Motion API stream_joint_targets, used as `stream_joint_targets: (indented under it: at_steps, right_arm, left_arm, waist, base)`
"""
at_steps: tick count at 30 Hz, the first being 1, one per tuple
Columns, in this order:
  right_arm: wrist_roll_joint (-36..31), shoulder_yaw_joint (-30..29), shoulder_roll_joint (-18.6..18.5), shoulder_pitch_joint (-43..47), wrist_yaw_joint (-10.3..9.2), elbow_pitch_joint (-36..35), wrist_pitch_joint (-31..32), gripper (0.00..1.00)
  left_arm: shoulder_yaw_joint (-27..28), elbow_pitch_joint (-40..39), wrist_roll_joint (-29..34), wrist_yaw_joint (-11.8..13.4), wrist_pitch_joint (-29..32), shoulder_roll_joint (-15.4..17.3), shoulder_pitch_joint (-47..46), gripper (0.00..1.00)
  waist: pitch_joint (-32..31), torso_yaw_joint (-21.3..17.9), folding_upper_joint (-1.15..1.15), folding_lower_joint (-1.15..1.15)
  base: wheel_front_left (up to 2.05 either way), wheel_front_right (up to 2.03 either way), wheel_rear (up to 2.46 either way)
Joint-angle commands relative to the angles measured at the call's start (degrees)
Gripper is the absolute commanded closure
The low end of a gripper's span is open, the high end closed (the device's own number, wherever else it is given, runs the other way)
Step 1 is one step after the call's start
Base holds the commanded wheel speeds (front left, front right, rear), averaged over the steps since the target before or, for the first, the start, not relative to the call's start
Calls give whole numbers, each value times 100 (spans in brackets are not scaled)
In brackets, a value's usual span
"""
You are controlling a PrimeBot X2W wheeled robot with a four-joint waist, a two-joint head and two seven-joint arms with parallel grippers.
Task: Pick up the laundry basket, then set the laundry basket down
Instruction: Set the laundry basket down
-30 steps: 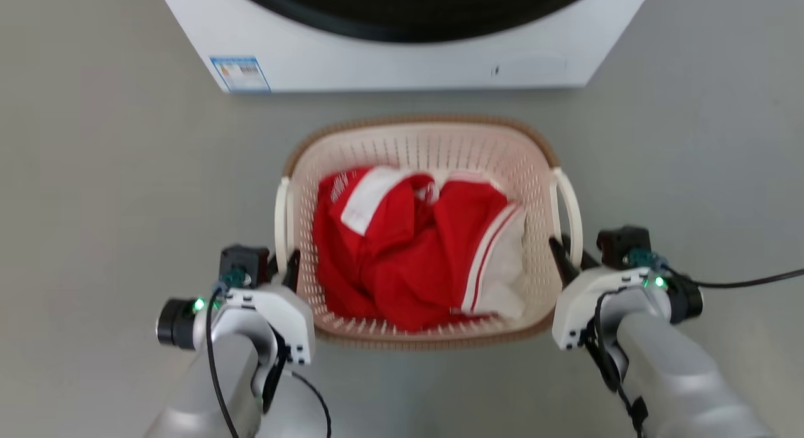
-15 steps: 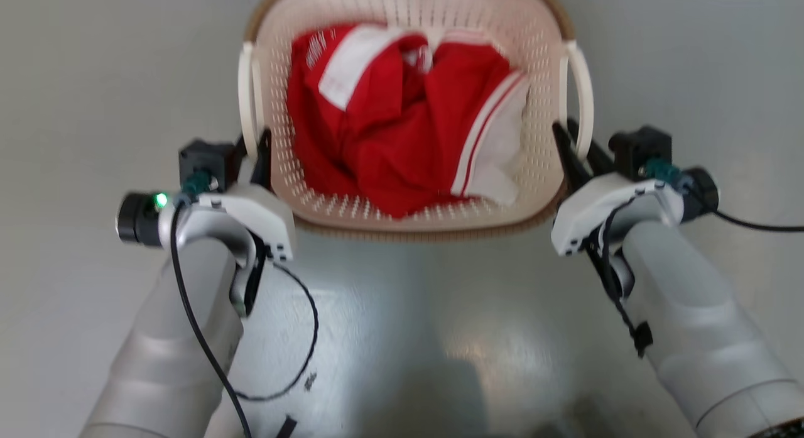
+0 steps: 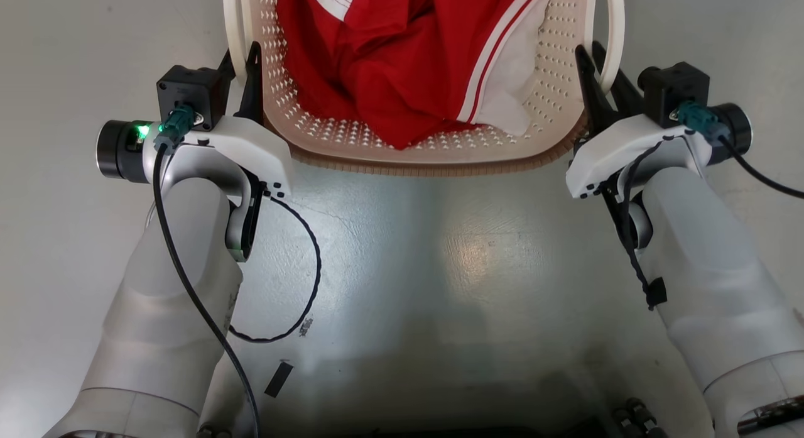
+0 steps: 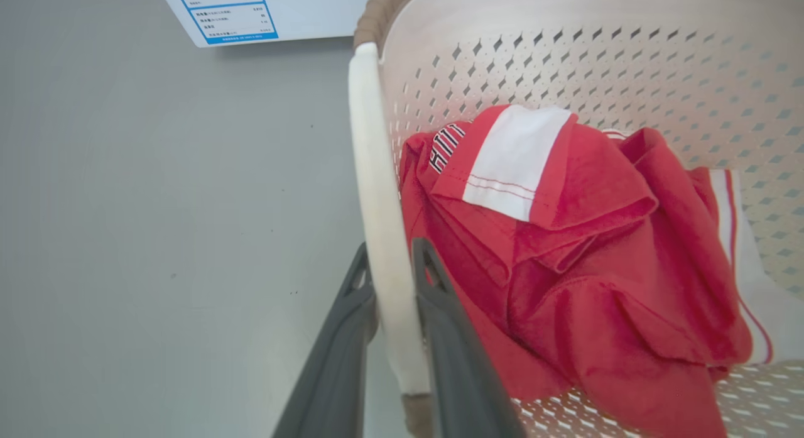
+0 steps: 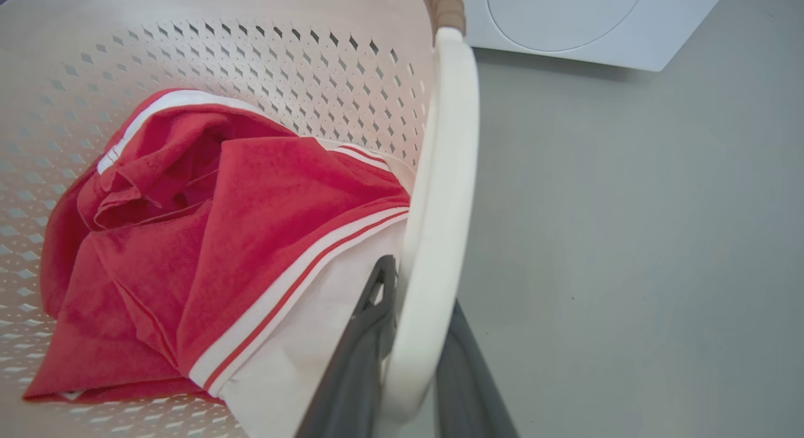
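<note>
The cream-white perforated laundry basket (image 3: 427,164) with a brown woven-look rim sits at the top of the head view, cut off by the frame, with a red and white garment (image 3: 402,61) inside. My left gripper (image 3: 242,58) is shut on the basket's white left loop handle (image 4: 383,237), one dark finger on each side of the gripper's midpoint (image 4: 392,262). My right gripper (image 3: 600,67) is shut on the white right loop handle (image 5: 440,205) in the same way, towards its near end. I cannot tell whether the basket touches the floor.
A white washer stands beyond the basket, its labelled corner (image 4: 251,10) in the left wrist view and its round panel (image 5: 565,23) in the right wrist view. Bare grey floor (image 3: 440,268) lies on both sides. Dark parts of my own body (image 3: 628,419) show at the bottom edge.
The head camera has tilted down: the washer has left the view, and the basket and grippers now sit higher and larger. Both grippers keep their hold on the handles.
</note>
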Motion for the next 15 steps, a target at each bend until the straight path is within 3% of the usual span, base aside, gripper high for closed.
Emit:
stream_joint_targets:
  at_steps: [1,15]
  right_arm:
    - [-181,196,262,37,151,-228,-128,100]
    - [-375,-5,262,-12,151,-357,-128,100]
  left_arm:
    - [92,-188,190,-72,-35,15,-69,100]
    - [458,-287,525,-192,-35,-118,-134,100]
  waist:
    - [63,10,0,0]
    - [228,34,0,0]
  base:
    - [0,0,0]
    - [0,0,0]
